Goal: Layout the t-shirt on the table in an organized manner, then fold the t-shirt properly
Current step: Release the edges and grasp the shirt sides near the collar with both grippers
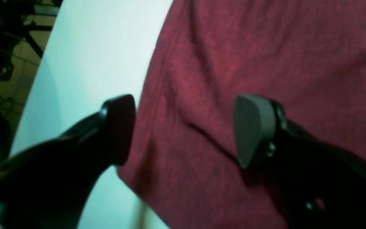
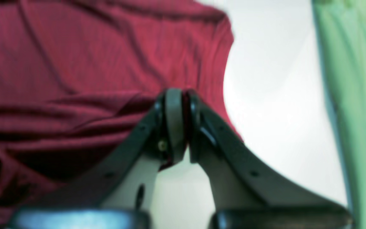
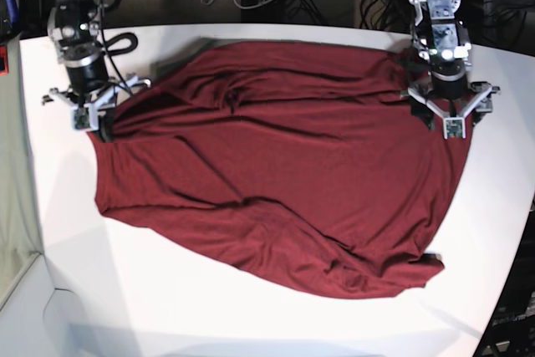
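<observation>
You have one white table [image 3: 67, 232] in front of you, dark clutter behind it, and one maroon t-shirt [image 3: 284, 173] spread wide across its middle, wrinkled and bunched at the near hem. Two arms work it. Your right gripper [image 2: 181, 124] has its jaws pressed together on the cloth's edge at the shirt's side. Your left gripper [image 1: 183, 130] hangs over the opposite edge, jaws wide apart, holding nothing.
</observation>
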{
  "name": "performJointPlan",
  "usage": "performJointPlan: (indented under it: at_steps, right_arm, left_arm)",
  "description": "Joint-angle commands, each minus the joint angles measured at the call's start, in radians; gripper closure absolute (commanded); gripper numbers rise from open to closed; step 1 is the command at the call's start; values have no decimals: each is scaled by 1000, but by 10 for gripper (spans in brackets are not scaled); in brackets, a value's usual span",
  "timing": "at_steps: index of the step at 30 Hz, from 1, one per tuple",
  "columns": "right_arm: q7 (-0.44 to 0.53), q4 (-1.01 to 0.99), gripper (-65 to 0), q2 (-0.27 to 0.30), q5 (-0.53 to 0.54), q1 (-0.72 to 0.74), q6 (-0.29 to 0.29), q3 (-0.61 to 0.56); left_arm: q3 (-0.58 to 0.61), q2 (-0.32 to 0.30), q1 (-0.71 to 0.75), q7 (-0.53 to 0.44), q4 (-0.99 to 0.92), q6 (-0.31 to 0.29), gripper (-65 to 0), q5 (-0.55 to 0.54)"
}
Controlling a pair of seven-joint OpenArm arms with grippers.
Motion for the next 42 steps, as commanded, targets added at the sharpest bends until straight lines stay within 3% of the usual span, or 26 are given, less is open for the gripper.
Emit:
performJointPlan:
  at_steps: [1, 10, 17, 24, 31, 38, 42]
  right_arm:
    - [28, 15, -23, -5, 1, 30, 0, 1]
    - [-47, 21, -23, -18, 0, 107, 0, 7]
    - [-56, -14, -21, -20, 0, 33, 0, 13]
    - [-58, -16, -20, -49, 6, -53, 0, 107]
    - [-59, -79, -31, -43, 1, -67, 2, 129]
    - [-59, -45, -232, -49, 6, -129, 2, 129]
    - [-59, 23, -315, -51, 7, -160, 2, 129]
  left_arm:
    - [-8, -8, -11, -25, 32, 4, -467, 9]
    - [-58, -8, -19, -24, 58, 4, -470, 9]
    - [-58, -27, -19, -24, 53, 4, -469, 4]
    - [-58, -28, -50, -24, 53, 4, -469, 9]
    - [-58, -28, -53, -24, 53, 4, -470, 8]
    - [-57, -28, -51, -24, 53, 4, -470, 6]
    - [-58, -28, -51, -24, 53, 4, -470, 4]
